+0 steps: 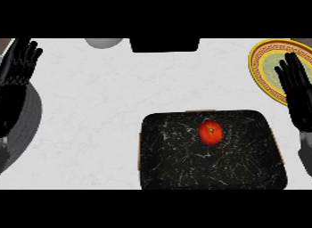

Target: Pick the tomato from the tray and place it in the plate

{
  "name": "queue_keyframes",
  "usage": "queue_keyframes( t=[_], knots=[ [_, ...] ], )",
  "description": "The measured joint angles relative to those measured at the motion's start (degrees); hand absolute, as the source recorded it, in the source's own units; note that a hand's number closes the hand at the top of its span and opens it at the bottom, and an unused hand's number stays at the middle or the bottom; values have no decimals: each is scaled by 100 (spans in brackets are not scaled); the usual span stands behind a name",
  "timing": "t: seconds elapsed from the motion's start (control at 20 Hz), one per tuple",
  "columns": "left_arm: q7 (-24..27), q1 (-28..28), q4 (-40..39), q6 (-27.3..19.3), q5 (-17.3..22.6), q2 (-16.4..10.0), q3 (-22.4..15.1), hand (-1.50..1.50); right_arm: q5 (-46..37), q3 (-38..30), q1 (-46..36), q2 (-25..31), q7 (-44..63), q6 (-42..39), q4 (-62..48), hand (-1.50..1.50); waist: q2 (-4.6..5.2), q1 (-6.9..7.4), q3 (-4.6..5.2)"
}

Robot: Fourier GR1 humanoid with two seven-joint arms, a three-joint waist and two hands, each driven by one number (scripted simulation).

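While untouched on tray [178, 164], tomato [211, 132] up for grabs.
Bring open right hand [303, 95] left and nearer, drop from above, curl round; left hand [17, 62] open too, far left.

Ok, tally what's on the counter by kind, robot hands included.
Tomato: 1
Black tray: 1
Plate: 1
Robot hands: 2, the left robot hand and the right robot hand
Grey round thing at the far edge: 1
Black block at the far edge: 1
Grey basket at the left: 1
Total: 8
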State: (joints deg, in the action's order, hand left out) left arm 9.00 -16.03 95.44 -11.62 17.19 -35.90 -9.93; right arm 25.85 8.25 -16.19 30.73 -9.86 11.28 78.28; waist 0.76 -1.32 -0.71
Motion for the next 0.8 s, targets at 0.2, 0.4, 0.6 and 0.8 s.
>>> queue_keyframes(
  t=[0.2,0.4,0.6,0.8],
  knots=[
    [-361,122,-363,-94,39,216,-104,0,224,211,-207,7,-45,-932,-69,150,-6,139,36],
    [-771,422,-782,-161,181,415,-241,0,-431,580,-648,600,-308,-1599,95,-150,10,311,106],
    [-1116,556,-1180,-196,309,630,-309,0,-487,476,-417,57,-1383,-1626,-678,-150,23,272,71],
    [-1247,579,-1431,-200,311,781,-326,0,-861,645,-336,22,-2549,-2383,-1592,-150,6,264,61]
  ],
)
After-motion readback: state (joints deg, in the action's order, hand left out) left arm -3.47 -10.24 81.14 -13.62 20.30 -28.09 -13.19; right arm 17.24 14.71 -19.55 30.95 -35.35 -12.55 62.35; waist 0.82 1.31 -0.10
